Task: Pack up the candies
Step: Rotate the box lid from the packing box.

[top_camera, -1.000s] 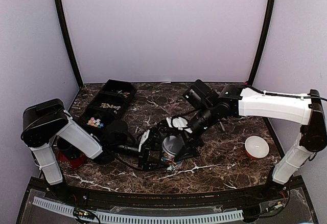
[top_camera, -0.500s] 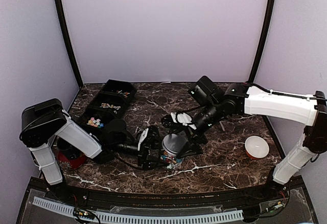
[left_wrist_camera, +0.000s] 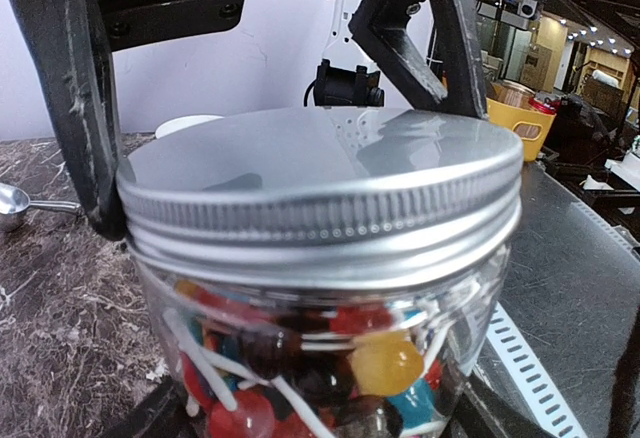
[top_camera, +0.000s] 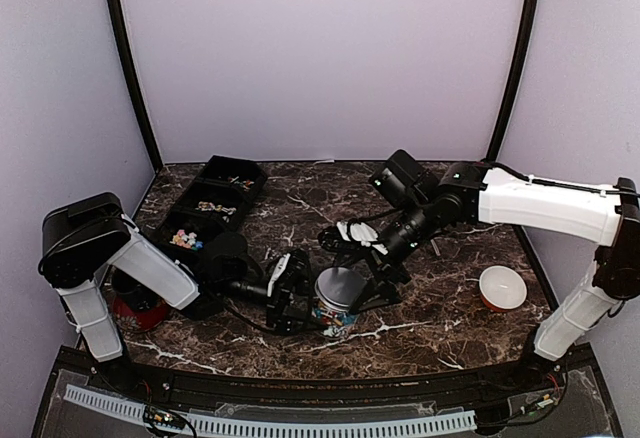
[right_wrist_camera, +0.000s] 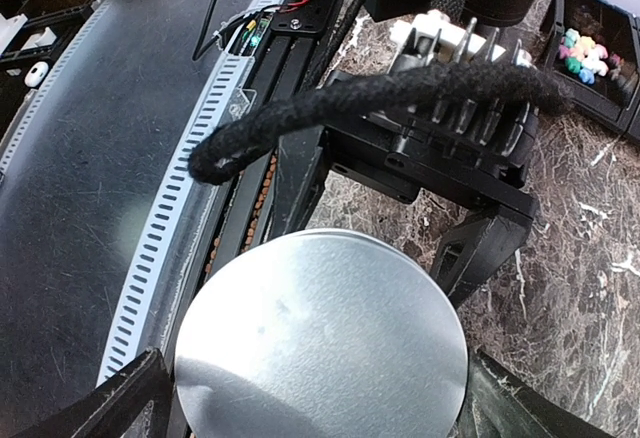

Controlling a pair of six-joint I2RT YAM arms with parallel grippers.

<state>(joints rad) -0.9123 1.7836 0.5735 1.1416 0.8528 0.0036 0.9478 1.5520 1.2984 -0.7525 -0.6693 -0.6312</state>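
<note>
A glass jar (top_camera: 336, 308) with a silver screw lid (top_camera: 340, 283) is held up above the table's middle front. In the left wrist view the jar (left_wrist_camera: 300, 358) is full of candies (left_wrist_camera: 385, 363): red, yellow, blue and dark sweets with white sticks. My left gripper (top_camera: 305, 298) is shut on the jar's body from the left; its fingers (left_wrist_camera: 150, 418) show at the lower corners. My right gripper (top_camera: 345, 280) comes from above with a finger on each side of the lid (right_wrist_camera: 320, 338), and its left finger (left_wrist_camera: 75, 108) touches the rim.
A black compartment tray (top_camera: 215, 203) at the back left holds more mixed candies (top_camera: 185, 240). A white bowl (top_camera: 502, 286) sits at the right. A red container (top_camera: 138, 308) stands by the left arm's base. A metal scoop (left_wrist_camera: 15, 203) lies beyond the jar.
The right arm has lifted and shifted slightly right, so its wrist is higher over the jar. The left gripper and the jar have stayed almost still.
</note>
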